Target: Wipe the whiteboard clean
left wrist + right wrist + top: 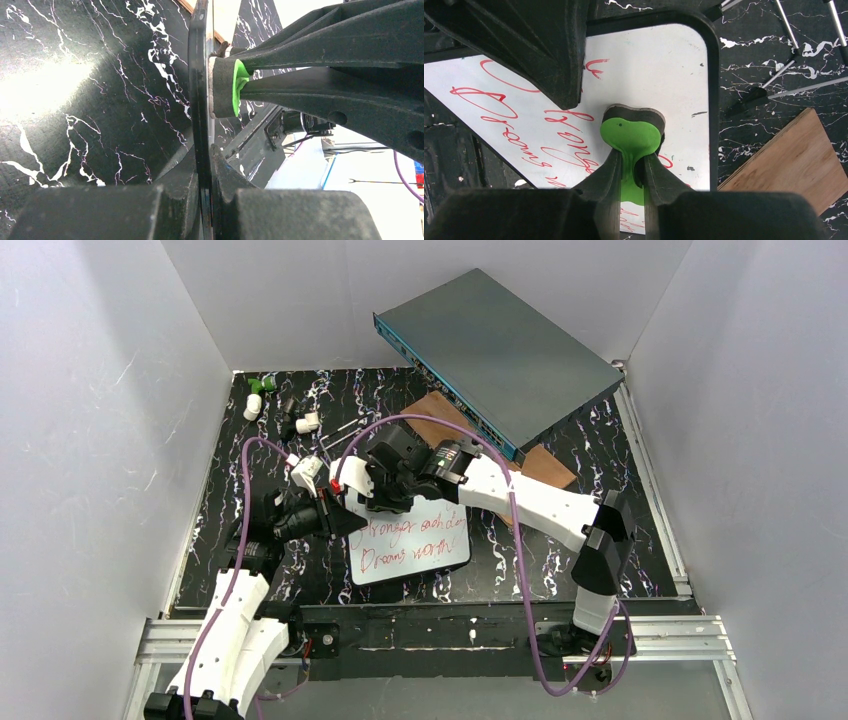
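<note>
The whiteboard (412,540) lies tilted near the table's front, with red handwriting on it. My left gripper (338,514) is shut on its left edge. In the left wrist view the board's black rim (200,95) runs edge-on between the closed jaws (207,165). My right gripper (364,500) is shut on a green eraser (631,132) and presses its grey felt pad (221,87) against the board face (649,65). The board near its rounded corner bears no writing. Red script (524,125) runs to the eraser's left. A left finger (539,45) hides part of the writing.
A grey-teal metal box (500,350) leans at the back right over a brown wooden plank (440,408), which also shows in the right wrist view (794,160). Small white and green pieces (255,398) and thin metal rods (784,75) lie at the back left.
</note>
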Available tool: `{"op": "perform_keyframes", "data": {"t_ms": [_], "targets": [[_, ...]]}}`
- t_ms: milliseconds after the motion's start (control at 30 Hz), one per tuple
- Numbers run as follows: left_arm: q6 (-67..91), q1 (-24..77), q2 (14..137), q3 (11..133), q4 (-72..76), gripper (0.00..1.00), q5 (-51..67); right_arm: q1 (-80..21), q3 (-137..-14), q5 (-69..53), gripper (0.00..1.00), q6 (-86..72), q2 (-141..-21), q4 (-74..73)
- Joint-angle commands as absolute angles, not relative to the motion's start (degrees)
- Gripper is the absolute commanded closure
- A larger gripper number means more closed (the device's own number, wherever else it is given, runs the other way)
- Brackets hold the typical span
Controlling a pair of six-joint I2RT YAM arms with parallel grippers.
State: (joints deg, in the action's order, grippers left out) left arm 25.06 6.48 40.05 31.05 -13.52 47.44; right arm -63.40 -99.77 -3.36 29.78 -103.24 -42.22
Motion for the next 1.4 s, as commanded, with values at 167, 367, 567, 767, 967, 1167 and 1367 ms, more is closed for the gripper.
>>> {"op": "perform_keyframes", "data": {"t_ms": [167, 367, 567, 767, 967, 1167, 1367], "targets": [[18.1, 7.3, 38.9, 32.6, -12.6, 1.00, 49.6, -63.0, -96.4, -10.5, 0.99, 30.5, -102.6, -40.9], [18.0, 7.3, 38.9, 32.5, -12.4, 1.00, 49.4, -63.1, -92.1, -13.1, 0.99, 30.6, -101.4, -40.1], [18.1, 7.3, 38.7, 32.2, -12.4, 1.00, 49.0, -60.9, -97.5, -11.3, 0.99, 28.0, -102.2, -40.7], [17.9, 7.3, 38.0, 32.3, -13.0, 1.00, 48.3, -58.6, -101.1, -11.8, 0.99, 26.9, -102.6, -42.4], [17.9, 7.3, 37.2, 32.3, -13.2, 1.00, 47.9, -58.7, -98.1, -16.1, 0.99, 28.3, -100.8, -43.3], [17.8, 7.3, 38.0, 32.6, -13.5, 1.00, 48.2, -61.4, -96.3, -16.7, 0.99, 29.7, -100.7, -43.4], [17.2, 7.3, 37.3, 32.6, -14.3, 1.00, 47.6, -61.0, -99.7, -12.5, 0.99, 28.9, -102.3, -43.6]]}}
